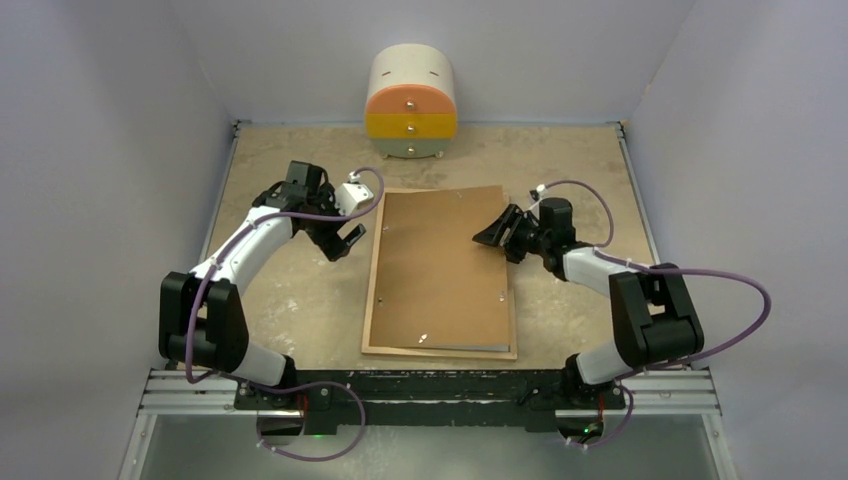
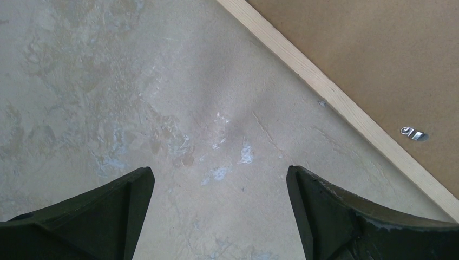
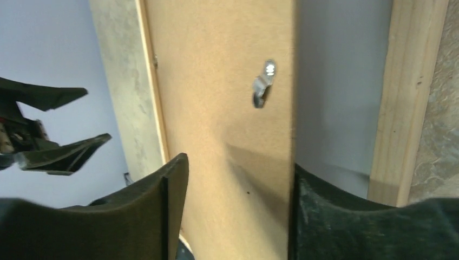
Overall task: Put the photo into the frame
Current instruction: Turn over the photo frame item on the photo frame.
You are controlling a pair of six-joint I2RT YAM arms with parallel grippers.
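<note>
The light wood frame lies flat mid-table, its narrow border also showing in the left wrist view and the right wrist view. A brown backing board lies on it slightly askew, covering most of the inside. The photo is hidden; a pale grey surface shows between the board's edge and the border, and I cannot tell what it is. My right gripper is at the board's right edge, jaws apart, gripping nothing. My left gripper hangs open over bare table, left of the frame.
A round cream, orange and yellow drawer cabinet stands at the back centre. Small metal clips sit on the backing board. Grey walls close in the table on three sides.
</note>
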